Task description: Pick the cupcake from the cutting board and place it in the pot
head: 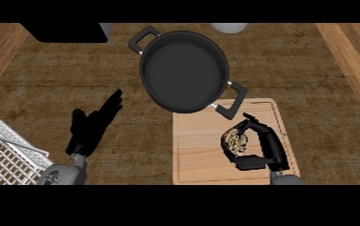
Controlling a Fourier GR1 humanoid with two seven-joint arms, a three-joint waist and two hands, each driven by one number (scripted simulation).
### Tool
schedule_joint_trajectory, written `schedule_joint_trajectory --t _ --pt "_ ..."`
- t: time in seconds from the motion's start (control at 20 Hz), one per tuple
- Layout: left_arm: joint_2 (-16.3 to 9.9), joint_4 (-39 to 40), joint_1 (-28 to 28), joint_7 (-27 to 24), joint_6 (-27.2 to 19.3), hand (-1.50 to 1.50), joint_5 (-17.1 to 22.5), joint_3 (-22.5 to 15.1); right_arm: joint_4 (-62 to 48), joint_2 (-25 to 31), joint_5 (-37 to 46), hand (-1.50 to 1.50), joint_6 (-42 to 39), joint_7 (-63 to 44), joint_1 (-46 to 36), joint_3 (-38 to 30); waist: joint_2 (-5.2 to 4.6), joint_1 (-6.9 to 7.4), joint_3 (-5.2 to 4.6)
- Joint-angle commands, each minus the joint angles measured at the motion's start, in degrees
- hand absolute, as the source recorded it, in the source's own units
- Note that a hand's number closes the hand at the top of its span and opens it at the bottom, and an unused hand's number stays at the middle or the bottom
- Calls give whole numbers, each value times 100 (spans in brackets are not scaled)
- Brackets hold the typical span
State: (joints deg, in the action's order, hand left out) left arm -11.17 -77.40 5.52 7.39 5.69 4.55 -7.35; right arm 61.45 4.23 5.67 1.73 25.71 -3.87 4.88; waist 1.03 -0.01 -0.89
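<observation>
One step of the task appears to be under way: the cupcake (234,140) is enclosed by the curled fingers of the right hand (259,146) over the near right part of the cutting board (204,144), though whether it has been lifted cannot be told. Carrying it to the empty pot (184,72), just beyond the board's far edge, is judged to remain, while the left hand (91,125) is kept apart at the near left, fingers straight.

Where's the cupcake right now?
In the head view the cupcake sits at lower right over the light wooden cutting board, with the right hand curled round it, just below the black two-handled pot.
</observation>
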Motion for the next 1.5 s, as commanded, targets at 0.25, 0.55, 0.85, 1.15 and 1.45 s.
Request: schedule_joint_trajectory --t 0.25,0.55,0.85,1.15,1.45 --pt "-26 -18 73 81 56 0 -20 158 1290 888 532 150 536 42 492 -288 -91 -41 86" --pt "233 169 -58 -73 -25 0 -260 29 2618 828 1112 150 952 -651 697 -23 -95 -33 85" --pt "176 103 163 169 -34 0 -250 171 3995 919 2327 150 1379 -1716 1095 479 -90 -46 83" --pt "131 -178 -8 316 71 0 -147 240 4998 810 3827 150 1423 -2828 916 1094 -88 -29 82" --pt "293 -68 64 169 24 0 -282 149 5332 274 5339 150 514 -4778 -427 1630 -97 22 80"
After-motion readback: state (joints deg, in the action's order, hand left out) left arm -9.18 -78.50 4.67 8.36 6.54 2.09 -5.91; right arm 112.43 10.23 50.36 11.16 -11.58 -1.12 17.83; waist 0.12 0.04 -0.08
